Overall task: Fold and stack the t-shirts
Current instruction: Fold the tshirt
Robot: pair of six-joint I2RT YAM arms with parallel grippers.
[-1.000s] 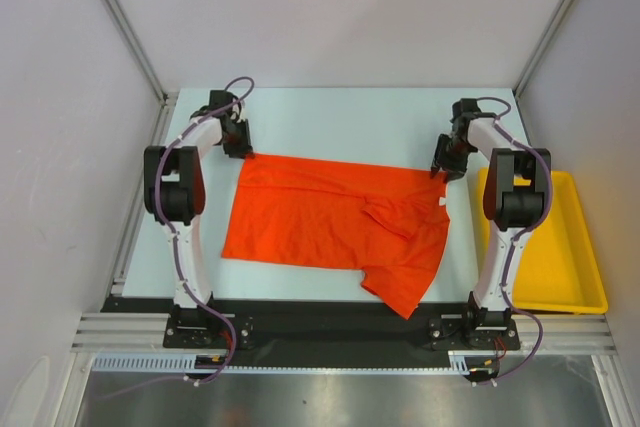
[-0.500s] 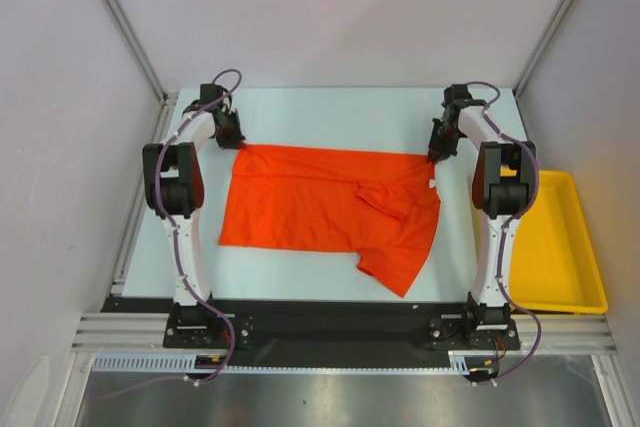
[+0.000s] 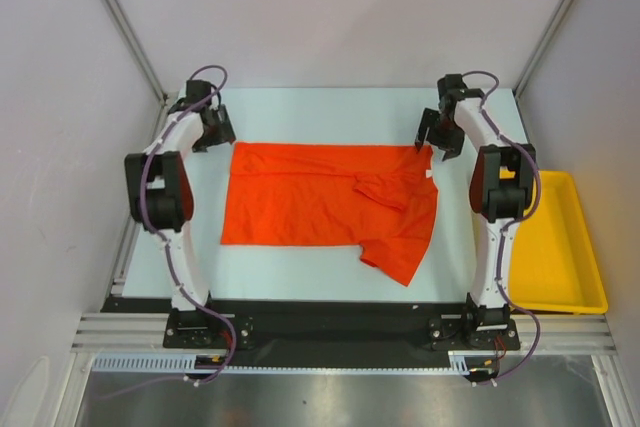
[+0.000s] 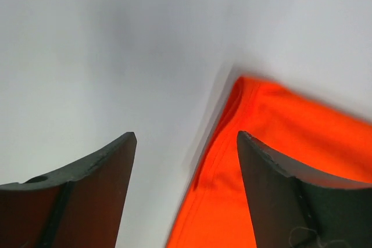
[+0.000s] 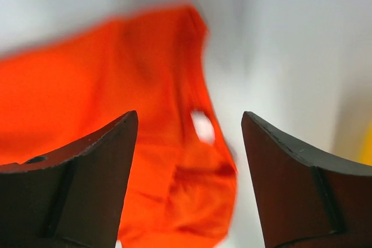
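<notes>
Left pincer (image 4: pixel 186 139) agape beside t-shirt (image 4: pixel 279 123) corner

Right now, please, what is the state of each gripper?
Left gripper: open, holding nothing, above a corner of the t-shirt.
Right gripper: open, holding nothing, above the t-shirt.

The surface (image 3: pixel 330 112) is flat and pale, almost white. One orange-red t-shirt (image 3: pixel 300 207) lies spread out on it, in the middle. The shirt's long side runs from left to right. Its right part is bunched and wrinkled, and one bit points toward the near edge. A yellow tray (image 3: pixel 565 247) sits at the right side, apart from the shirt.
</notes>
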